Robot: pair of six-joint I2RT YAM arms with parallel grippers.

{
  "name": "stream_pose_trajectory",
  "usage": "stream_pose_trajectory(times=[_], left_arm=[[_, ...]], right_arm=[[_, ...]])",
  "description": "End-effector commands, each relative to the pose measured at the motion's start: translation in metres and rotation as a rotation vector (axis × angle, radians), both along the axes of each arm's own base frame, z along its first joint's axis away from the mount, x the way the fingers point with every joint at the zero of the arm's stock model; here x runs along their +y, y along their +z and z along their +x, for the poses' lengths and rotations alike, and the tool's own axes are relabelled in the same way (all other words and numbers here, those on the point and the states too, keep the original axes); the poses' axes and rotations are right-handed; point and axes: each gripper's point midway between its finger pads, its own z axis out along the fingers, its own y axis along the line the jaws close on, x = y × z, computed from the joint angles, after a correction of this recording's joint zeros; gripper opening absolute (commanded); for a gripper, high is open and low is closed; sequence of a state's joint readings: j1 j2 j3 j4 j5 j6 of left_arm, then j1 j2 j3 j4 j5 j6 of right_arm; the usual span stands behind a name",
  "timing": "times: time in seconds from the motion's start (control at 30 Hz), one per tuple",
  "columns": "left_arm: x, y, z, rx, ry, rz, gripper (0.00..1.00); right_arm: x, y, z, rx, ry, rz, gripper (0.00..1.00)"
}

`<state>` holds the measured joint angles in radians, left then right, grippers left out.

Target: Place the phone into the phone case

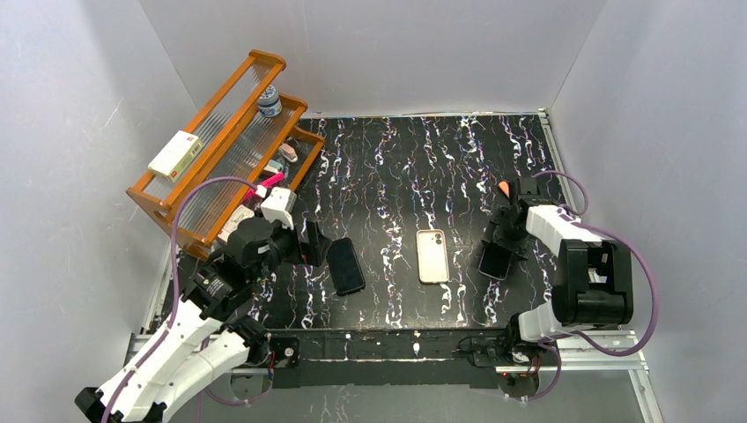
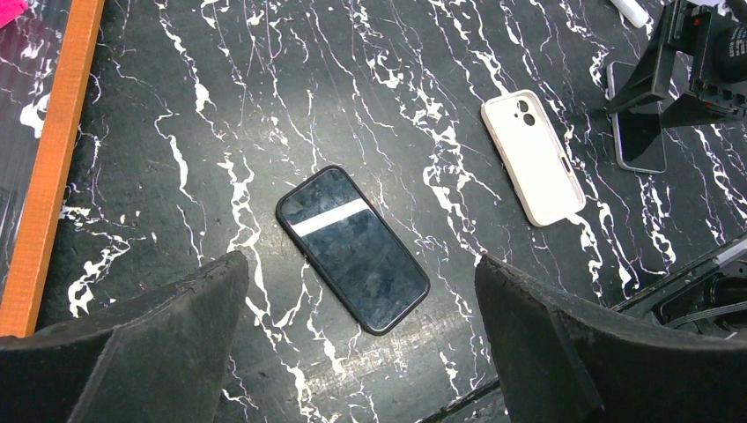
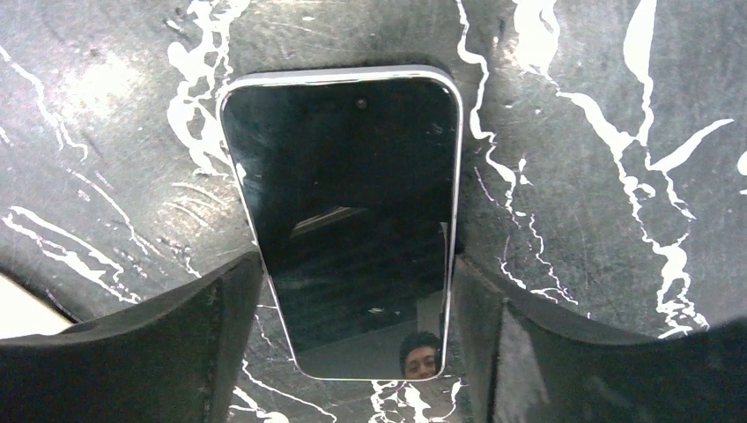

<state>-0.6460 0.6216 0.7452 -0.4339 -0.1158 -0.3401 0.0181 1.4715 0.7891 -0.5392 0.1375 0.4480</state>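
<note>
The phone (image 3: 343, 203), black with a silver rim and a glossy screen, lies on the black marbled table right of centre (image 1: 495, 262). My right gripper (image 3: 357, 264) straddles its lower half, with the fingers against both long edges. The cream phone case (image 1: 432, 256) lies flat just left of it, open side up, and also shows in the left wrist view (image 2: 533, 159). My left gripper (image 2: 359, 264) is open and empty, hovering over a second black phone-like slab (image 2: 352, 248) on the left of the table (image 1: 345, 265).
An orange wooden rack (image 1: 220, 141) with a small box, a bottle and other small items stands at the back left. White walls close in the table on three sides. A small orange object (image 1: 503, 188) lies behind the right gripper.
</note>
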Motion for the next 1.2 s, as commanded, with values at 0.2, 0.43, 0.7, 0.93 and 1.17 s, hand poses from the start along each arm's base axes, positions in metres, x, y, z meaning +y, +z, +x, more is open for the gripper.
stream_pose_trajectory(times=[0.2, 0.43, 0.7, 0.93, 1.17], left_arm=[[-0.001, -0.001, -0.001, -0.003, -0.011, 0.000, 0.98], [-0.006, -0.011, 0.003, 0.040, -0.017, 0.016, 0.98], [-0.019, -0.024, 0.006, 0.123, -0.021, -0.001, 0.98], [-0.035, -0.032, 0.008, 0.188, -0.032, -0.060, 0.98], [-0.045, -0.041, 0.005, 0.242, -0.066, -0.065, 0.98]], right_arm=[[0.044, -0.002, 0.001, -0.021, 0.061, 0.236, 0.55], [0.046, 0.007, -0.003, -0.028, 0.068, 0.243, 0.53], [0.068, 0.026, -0.002, -0.063, 0.128, 0.271, 0.50], [0.098, 0.047, 0.002, -0.095, 0.215, 0.252, 0.46], [0.153, 0.070, 0.006, -0.192, 0.333, 0.326, 0.46]])
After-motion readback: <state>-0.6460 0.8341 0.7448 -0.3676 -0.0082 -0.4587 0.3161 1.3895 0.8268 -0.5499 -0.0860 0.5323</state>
